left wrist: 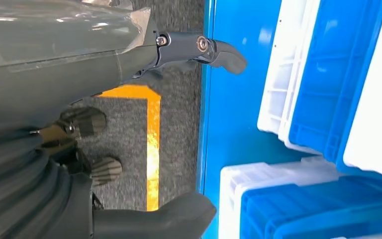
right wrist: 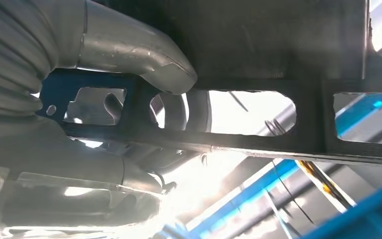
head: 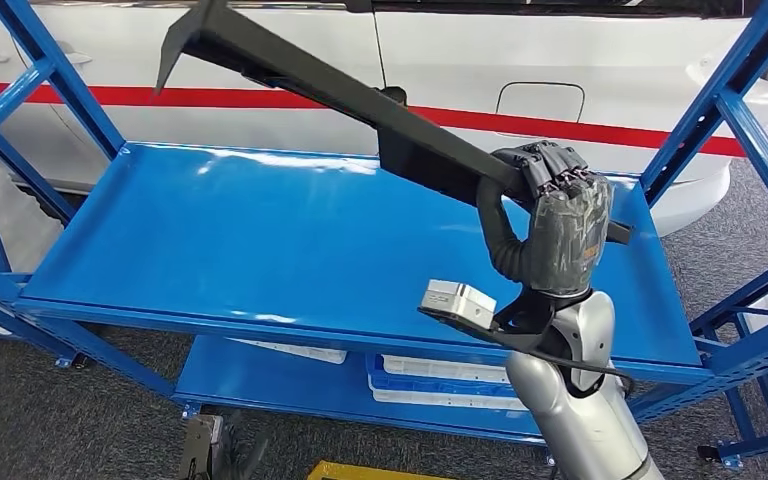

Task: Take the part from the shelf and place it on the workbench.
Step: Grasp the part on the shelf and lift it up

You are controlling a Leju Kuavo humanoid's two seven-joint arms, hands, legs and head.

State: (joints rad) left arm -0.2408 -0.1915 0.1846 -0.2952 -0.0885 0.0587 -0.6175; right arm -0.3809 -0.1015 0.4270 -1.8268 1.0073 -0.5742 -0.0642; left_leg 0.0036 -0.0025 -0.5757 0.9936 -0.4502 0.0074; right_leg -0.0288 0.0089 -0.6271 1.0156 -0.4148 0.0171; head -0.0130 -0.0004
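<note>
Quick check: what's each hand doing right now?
Left hand: open, holding nothing, hanging beside the lower shelf.
Right hand: closed around the long black part, lifted above the blue shelf.

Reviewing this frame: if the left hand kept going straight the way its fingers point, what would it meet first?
Probably the blue shelf edge, just ahead of the left hand in its wrist view, with white and blue bins beyond. Depth is hard to judge, so it may pass alongside.

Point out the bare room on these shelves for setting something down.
The top blue shelf is bare between its blue uprights, apart from the long black part that the right hand holds over its right end. The lower shelf is bare at left, crowded with white and blue bins at right.
</note>
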